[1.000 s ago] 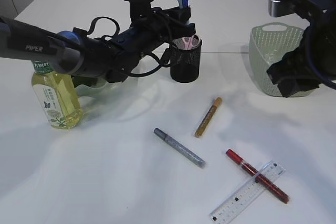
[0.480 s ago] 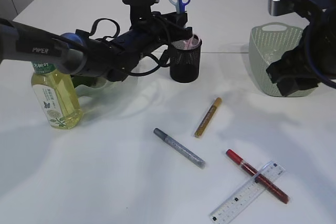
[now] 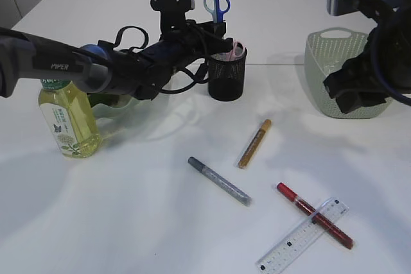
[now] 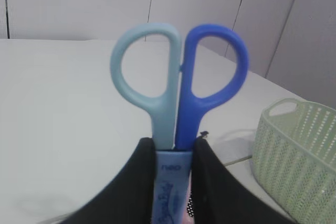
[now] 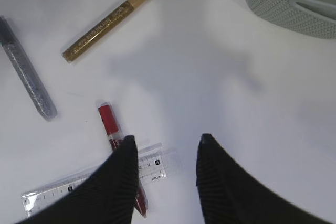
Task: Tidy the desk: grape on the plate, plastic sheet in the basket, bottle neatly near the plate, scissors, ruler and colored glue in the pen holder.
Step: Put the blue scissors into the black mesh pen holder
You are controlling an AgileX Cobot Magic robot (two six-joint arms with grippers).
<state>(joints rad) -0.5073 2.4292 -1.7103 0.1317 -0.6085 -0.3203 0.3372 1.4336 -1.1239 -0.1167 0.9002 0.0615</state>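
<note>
Scissors (image 4: 177, 93) are sitting clamped between the black pads of the left gripper (image 4: 173, 153), blades sheathed in a pale blue cover and the smooth plastic loops, one light blue and one deep blue, pointing up; in the exterior view they are hanging just above the black wire-mesh pen holder (image 3: 227, 74), so that step is looking close to done but not finished. Beside that arm, the bottle (image 3: 67, 120) of yellow liquid is standing upright just by the pale green plate (image 3: 119, 108), which the arm is largely hiding, so whether the grape is lying there cannot be told. Farther out on the white table, three glitter glue pens are waiting: a gold one (image 3: 255, 143), a silver one (image 3: 219, 181) and a red one (image 3: 314, 215), the red crossing the clear plastic ruler (image 3: 303, 234). The right gripper (image 5: 164, 153) is hovering with jaws apart and empty near the front of the perforated pale green basket (image 3: 334, 62); no plastic sheet is showing anywhere in view.
</note>
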